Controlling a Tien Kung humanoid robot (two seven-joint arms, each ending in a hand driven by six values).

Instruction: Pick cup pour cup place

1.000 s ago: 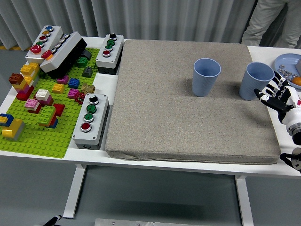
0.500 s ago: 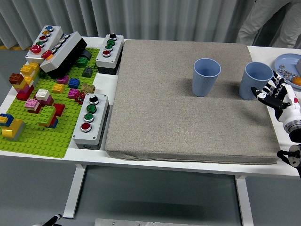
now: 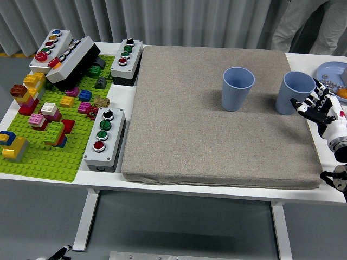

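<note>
Two light blue cups stand upright on the grey mat (image 3: 217, 135). One cup (image 3: 237, 88) is near the mat's middle right, the other cup (image 3: 295, 93) is at the mat's right edge. My right hand (image 3: 317, 107) comes in from the right, just beside the right cup, its fingers spread and holding nothing. It sits close to the cup's right side; contact cannot be made out. The insides of the cups are not visible enough to tell their contents. My left hand is mostly out of view.
A blue plate (image 3: 332, 70) with small items lies at the far right. Left of the mat are grey button boxes (image 3: 104, 138) (image 3: 126, 60) and a green baseplate (image 3: 49, 141) with several coloured bricks. A person's legs (image 3: 303, 24) stand behind the table.
My right hand has crept slightly up and right beside the right cup. The person behind the table has shifted. The cups have not moved.
</note>
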